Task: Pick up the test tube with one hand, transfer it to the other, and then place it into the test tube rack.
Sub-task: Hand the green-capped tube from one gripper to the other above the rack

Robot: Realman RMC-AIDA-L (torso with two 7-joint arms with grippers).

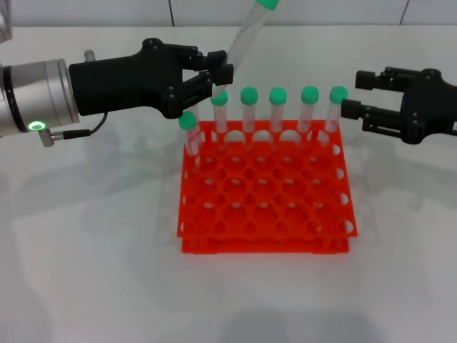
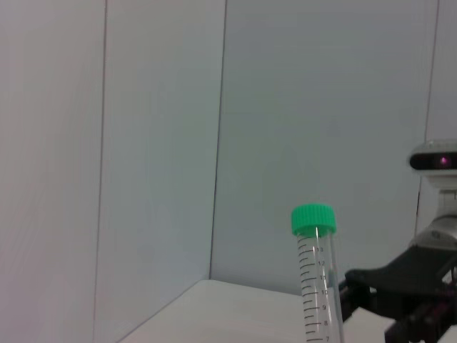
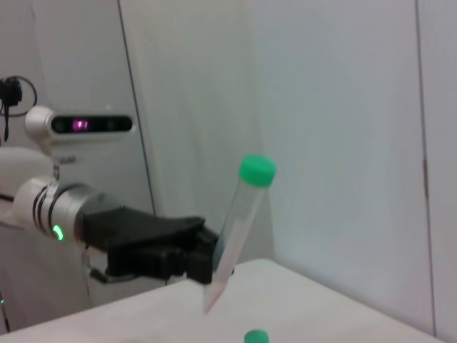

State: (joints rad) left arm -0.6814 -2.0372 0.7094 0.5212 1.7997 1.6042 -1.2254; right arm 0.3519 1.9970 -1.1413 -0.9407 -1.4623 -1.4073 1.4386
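The test tube [image 1: 246, 32] is up in the air, tilted with its green cap away from the robot and its lower end pinched in the left tool [image 1: 214, 75], above the back-left corner of the test tube rack [image 1: 264, 189]. In the right wrist view the same tube [image 3: 239, 221] leans out of that tool [image 3: 203, 257], clear of the bench [image 1: 86, 236]. The right tool [image 1: 357, 96] hovers well apart, beyond the rack's back-right corner, its fingers spread wide with nothing between them. Six other capped tubes [image 1: 277, 107] stand in the rack's back holes. The pick-up looks done and the handover is the step in hand. Next, the two tools probably need to close the gap above the rack, the right one taking the tube's free upper part before the left lets go.
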